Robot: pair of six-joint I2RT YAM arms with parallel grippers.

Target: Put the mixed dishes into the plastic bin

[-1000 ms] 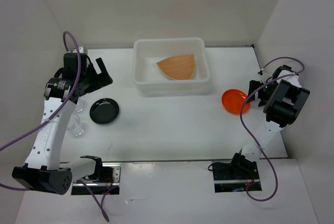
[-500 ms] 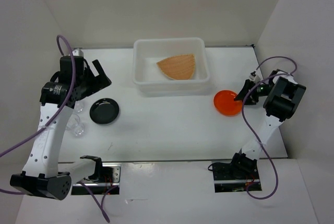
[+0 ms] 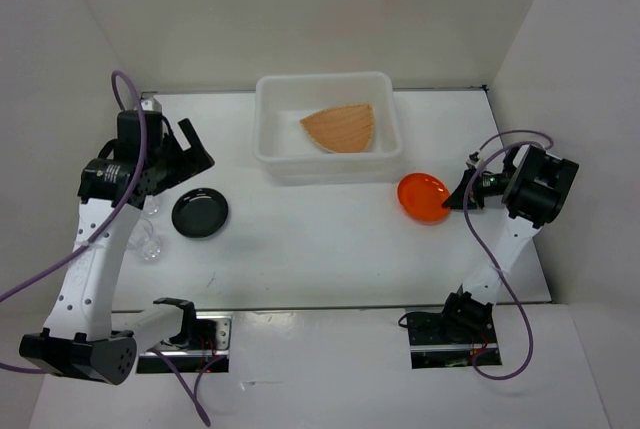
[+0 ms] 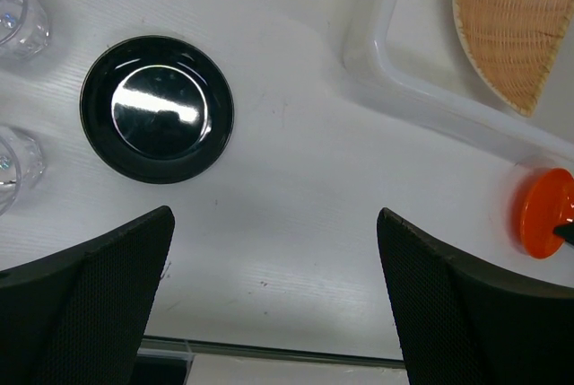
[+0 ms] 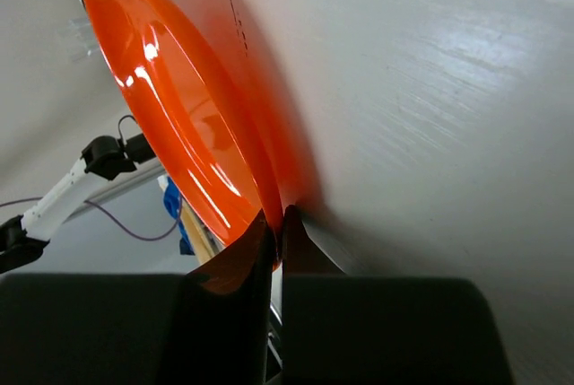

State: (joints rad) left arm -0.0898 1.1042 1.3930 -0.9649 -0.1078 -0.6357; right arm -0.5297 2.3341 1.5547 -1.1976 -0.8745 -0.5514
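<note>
The small round orange plate (image 3: 422, 198) is pinched at its right-hand rim by the right gripper (image 3: 460, 193), whose fingers are clamped tight on the thin edge, as is seen close up in the right wrist view. Whether the plate's opposite edge rests on the bench (image 3: 320, 249) cannot be told. The plate is found just off the near right corner of the plastic bin (image 3: 326, 77), close to its wall but apart from it. Inside the bin, the tan woven fan-shaped plate (image 3: 342, 128) is laid toward the right, and bare floor is left along the bin's left side. The left gripper (image 3: 196, 146) is held released, jaws spread wide, above the bench to the left of the bin. The small round black plate (image 3: 200, 213) is set flat just nearer than it, well apart from the bin. Two small clear cups (image 3: 148, 245) are stood by the bench's left edge, beside the black plate, one partly hidden by the left arm. A broad stretch of open bench is left between the black plate and the orange plate.
</note>
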